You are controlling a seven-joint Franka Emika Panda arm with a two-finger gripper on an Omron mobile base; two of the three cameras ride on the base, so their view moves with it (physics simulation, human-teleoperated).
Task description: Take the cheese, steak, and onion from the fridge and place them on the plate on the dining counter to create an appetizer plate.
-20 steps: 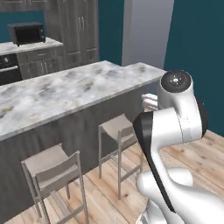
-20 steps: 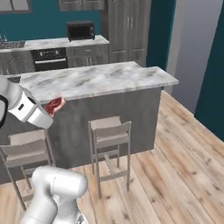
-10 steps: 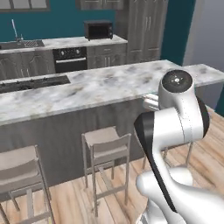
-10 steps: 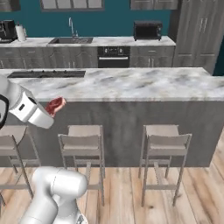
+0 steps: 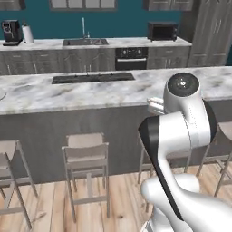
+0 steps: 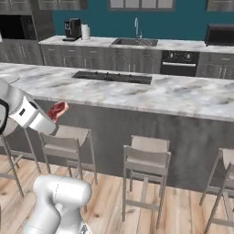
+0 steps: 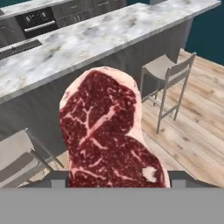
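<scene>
Gripper of mine clamped on the steak, carried in the air on the stool side of the dining counter. In the hand view the marbled slab stands up between my finger tips and hides much of what lies ahead; in the right base view it shows as a small red piece at the end of my white forearm, above a stool and short of the marble edge.

By my reading the job is partway through: one food is out of the fridge and in hand, not yet set down. A pale curved rim at the far left edge of the left base view, resting on the marble, may be the plate, but too little of it shows for me to be sure, and I cannot tell whether anything lies on it. Cheese and onion are nowhere I can place them.

Left to do, as I judge it: reach that end of the counter, lay the steak on the plate, then account for the other two foods.
</scene>
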